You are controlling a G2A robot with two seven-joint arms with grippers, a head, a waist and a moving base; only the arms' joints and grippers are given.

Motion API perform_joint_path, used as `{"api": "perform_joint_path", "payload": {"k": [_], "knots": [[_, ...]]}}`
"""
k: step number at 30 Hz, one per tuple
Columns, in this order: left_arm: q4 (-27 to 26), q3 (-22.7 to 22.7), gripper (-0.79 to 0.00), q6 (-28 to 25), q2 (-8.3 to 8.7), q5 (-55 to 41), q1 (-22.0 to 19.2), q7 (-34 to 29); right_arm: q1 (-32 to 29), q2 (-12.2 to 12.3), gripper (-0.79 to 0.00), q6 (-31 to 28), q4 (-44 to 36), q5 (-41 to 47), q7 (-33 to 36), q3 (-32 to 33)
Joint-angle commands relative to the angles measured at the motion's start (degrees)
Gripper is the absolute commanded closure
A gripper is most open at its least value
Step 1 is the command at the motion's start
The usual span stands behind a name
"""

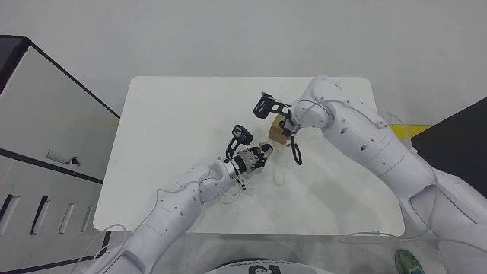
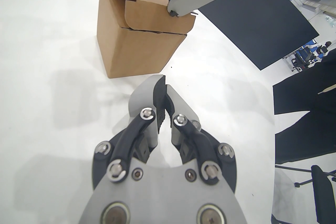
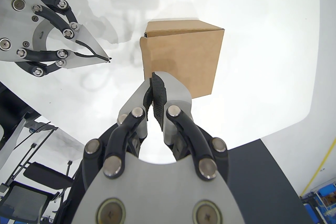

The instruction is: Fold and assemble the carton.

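A small brown carton [image 1: 276, 130] stands upright on the white table [image 1: 183, 122], right of the middle. In the left wrist view the carton [image 2: 136, 51] has its top flap folded over, with a tuck tab showing at one side. My right gripper [image 1: 285, 129] is shut, and its fingertip [image 2: 173, 11] rests on the edge of that top flap. From the right wrist view the shut gripper [image 3: 155, 76] sits against the carton [image 3: 183, 57]. My left gripper [image 2: 163, 79] is shut on nothing, low over the table just short of the carton's near corner.
The table's right edge runs well to the right of the carton, with a dark floor mat [image 2: 252, 25] beyond it. A grey cabinet [image 1: 38, 122] stands left of the table. Office chairs [image 3: 31, 196] stand off the table near the robot.
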Motion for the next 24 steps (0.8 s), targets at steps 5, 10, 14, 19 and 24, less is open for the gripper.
{"api": "perform_joint_path", "payload": {"k": [5, 10, 14, 19, 24], "knots": [[0.00, 0.00, 0.000, 0.00, 0.00, 0.00, 0.00, 0.00, -0.15, -0.01, 0.000, -0.35, -0.02, -0.53, -0.37, 0.53], [0.00, 0.00, 0.000, 0.00, 0.00, 0.00, 0.00, 0.00, -0.41, 0.10, -0.120, -1.12, -0.38, -1.14, -0.77, 1.10], [0.00, 0.00, 0.000, 0.00, 0.00, 0.00, 0.00, 0.00, -0.69, 0.28, -0.157, -1.66, -0.82, -1.54, -1.00, 1.77], [0.00, 0.00, 0.000, 0.00, 0.00, 0.00, 0.00, 0.00, -0.94, 0.53, -0.163, -1.78, -1.51, -2.39, -0.85, 2.63], [0.00, 0.00, 0.000, 0.00, 0.00, 0.00, 0.00, 0.00, -1.30, 0.68, -0.188, -2.01, -1.72, -3.27, -0.74, 3.10]]}}
